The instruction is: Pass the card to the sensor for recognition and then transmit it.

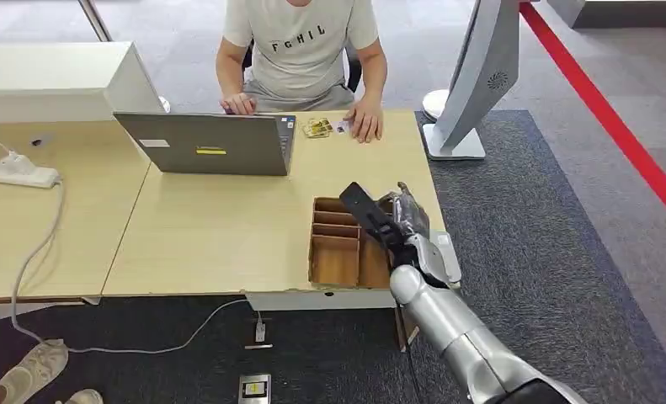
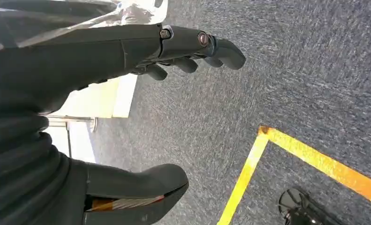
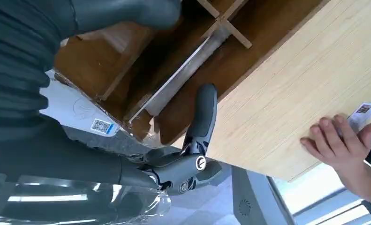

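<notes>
Right hand (image 1: 394, 220) over divided box (image 1: 333, 261); grasp unclear.

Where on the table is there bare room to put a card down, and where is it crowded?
The widest free patch of the table lies between the laptop and the wooden tray. The left part, beyond the power strip and its cable, is also bare. It is crowded at the far edge, where the person's hand rests beside some cards, and at the tray under the right robot hand.

silver right arm (image 1: 455, 332), grey ribbed wrist cover (image 3: 14, 51), dark right robot hand (image 1: 390, 220) with round finger screws
</notes>
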Action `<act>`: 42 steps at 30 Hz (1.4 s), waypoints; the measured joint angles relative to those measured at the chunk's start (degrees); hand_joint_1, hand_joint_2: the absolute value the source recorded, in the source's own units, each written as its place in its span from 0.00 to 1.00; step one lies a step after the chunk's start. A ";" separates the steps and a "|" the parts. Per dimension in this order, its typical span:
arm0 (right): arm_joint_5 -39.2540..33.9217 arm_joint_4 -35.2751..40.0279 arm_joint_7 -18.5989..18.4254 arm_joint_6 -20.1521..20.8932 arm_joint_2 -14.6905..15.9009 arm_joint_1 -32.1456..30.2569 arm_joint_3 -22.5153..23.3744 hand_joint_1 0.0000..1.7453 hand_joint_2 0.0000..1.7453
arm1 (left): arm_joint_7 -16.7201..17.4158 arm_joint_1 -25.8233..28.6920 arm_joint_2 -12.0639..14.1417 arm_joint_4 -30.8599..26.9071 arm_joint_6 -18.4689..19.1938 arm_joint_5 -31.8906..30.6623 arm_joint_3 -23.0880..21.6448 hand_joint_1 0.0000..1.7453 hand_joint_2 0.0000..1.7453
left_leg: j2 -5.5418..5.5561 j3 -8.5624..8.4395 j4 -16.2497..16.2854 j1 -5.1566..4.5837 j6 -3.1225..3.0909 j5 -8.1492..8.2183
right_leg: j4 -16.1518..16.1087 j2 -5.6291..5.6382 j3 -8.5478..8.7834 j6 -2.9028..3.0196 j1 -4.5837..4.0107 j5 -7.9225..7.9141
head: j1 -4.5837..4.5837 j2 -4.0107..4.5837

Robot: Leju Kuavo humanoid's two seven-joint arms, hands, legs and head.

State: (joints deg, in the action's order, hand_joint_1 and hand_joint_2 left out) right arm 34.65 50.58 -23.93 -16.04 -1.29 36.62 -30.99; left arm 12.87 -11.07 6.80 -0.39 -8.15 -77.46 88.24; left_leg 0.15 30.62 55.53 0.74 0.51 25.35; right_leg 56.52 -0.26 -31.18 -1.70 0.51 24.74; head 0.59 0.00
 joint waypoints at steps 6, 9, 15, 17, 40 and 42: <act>-0.99 0.00 -0.44 0.00 0.77 0.34 -0.02 0.00 1.00 | 0.31 0.02 -0.42 0.00 -0.79 -0.40 0.00 0.04 1.00 | 0.00 0.00 0.00 0.00 0.00 0.00 | 0.00 0.00 0.00 0.00 0.00 0.00 | 0.02 0.00; -0.94 0.00 -1.11 0.00 0.92 0.56 -0.09 0.00 1.00 | 0.33 0.03 -0.59 0.00 -0.81 -0.42 0.00 0.04 1.00 | 0.00 0.00 0.00 0.00 0.00 0.00 | 0.00 0.00 0.00 0.00 0.00 0.00 | 0.00 0.00; -0.61 -0.15 -1.57 -0.37 0.55 0.63 -0.13 0.27 1.00 | 0.26 -0.03 -0.74 0.00 -0.79 -0.11 0.00 0.04 1.00 | 0.00 0.00 -0.01 0.01 0.00 0.00 | 0.01 0.00 0.00 0.00 -0.01 0.00 | 0.00 0.00; -0.07 -0.37 -1.57 -0.63 0.26 0.62 -0.13 1.00 1.00 | 0.11 -0.02 -0.77 0.00 -0.79 0.15 0.00 0.04 1.00 | 0.00 0.00 0.00 0.01 0.00 0.00 | 0.01 0.00 0.00 0.00 -0.01 0.00 | 0.00 0.00; 2.40 -0.61 -1.57 -0.33 -0.50 0.37 -0.15 1.00 1.00 | -0.22 -0.03 -0.79 0.00 -0.68 -0.11 0.00 0.06 1.00 | 0.00 0.00 0.00 0.01 0.00 0.00 | 0.00 0.00 0.00 0.00 -0.01 0.00 | 0.00 0.00; 2.40 -0.61 -1.58 -0.33 -0.55 0.36 -0.13 1.00 1.00 | -0.22 -0.04 -0.79 0.00 -0.68 -0.13 0.00 0.06 1.00 | 0.00 0.00 0.00 0.00 0.00 0.00 | 0.00 0.00 0.00 0.00 0.00 0.00 | 0.00 0.00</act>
State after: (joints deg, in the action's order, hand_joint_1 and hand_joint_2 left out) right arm 37.05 49.96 -25.51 -16.37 -1.84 36.98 -31.12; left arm 12.66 -11.12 6.01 -0.39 -8.83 -77.59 88.24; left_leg 0.15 30.62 55.52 0.74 0.51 25.35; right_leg 56.52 -0.26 -31.18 -1.71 0.51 24.74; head 0.59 0.00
